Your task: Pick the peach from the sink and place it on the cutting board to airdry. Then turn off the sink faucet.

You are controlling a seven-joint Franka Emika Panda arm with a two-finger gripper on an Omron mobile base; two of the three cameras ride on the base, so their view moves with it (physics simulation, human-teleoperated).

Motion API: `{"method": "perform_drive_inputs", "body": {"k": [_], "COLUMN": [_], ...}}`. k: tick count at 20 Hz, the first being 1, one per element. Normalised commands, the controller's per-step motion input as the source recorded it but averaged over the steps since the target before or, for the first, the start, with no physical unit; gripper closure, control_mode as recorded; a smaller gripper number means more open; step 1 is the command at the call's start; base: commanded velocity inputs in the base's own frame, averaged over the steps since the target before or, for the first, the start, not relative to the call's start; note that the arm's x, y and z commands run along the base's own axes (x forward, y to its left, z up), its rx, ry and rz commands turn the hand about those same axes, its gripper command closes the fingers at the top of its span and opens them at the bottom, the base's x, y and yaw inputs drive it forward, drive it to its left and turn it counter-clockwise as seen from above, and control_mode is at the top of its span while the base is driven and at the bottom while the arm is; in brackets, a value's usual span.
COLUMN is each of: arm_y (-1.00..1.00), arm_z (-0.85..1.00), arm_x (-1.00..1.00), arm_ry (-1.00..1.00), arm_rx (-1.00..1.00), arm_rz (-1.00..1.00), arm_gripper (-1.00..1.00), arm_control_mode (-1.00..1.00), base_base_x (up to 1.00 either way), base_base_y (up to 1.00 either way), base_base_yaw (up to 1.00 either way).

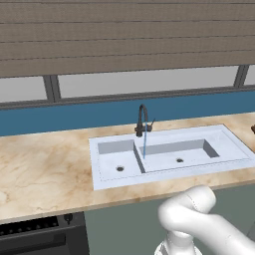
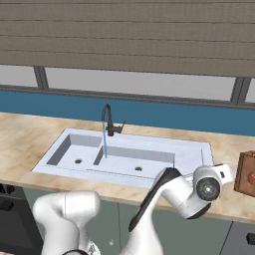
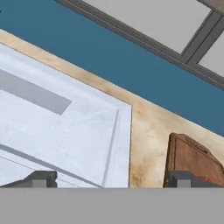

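Already the peach (image 2: 253,177) seems to sit on the cutting board (image 2: 245,174), showing as a small red spot at the right edge of the right base view; it is partly cut off there, so I cannot be sure how it rests. In the hand view a sliver of red shows on the board just behind the right fingertip. The brown board lies on the table (image 1: 45,169) to the right of the sink (image 1: 172,152), close to its rim, a dry spot away from the water, which suits airdrying.

Both basins of the sink look bare apart from 1 dark drain each. The faucet (image 1: 142,121) stands at the far rim between the 2 basins, and a thin blue stream of water (image 1: 144,145) falls from its spout, so by my judgement the fruit step is done and the tap is left to shut off.

The end effector (image 3: 114,178) has its jaws spread wide and holds nothing. It hangs over the sink's right rim and the strip of table beside the board, touching neither as far as I can tell. Reaching the small side lever calls for a swing to the left and farther in.
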Motion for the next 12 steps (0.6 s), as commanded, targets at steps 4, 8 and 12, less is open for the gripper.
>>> {"method": "perform_drive_inputs", "body": {"k": [4, 8, 12], "arm_y": [0.12, 0.02, 0.15], "arm_z": [0.65, 0.67, 0.1], "arm_x": [-0.06, -0.07, -0.28], "arm_ry": [-0.03, 0.02, 0.02], "arm_rx": [0.05, 0.07, 0.02], "arm_rz": [0.33, 0.33, 0.24], "arm_gripper": [-1.0, -1.0, -1.0], "arm_control_mode": [-1.0, -1.0, -1.0], "base_base_x": [0.0, 0.0, 0.0], "base_base_y": [0.0, 0.0, 0.0], "base_base_yaw": [0.0, 0.0, 0.0]}}
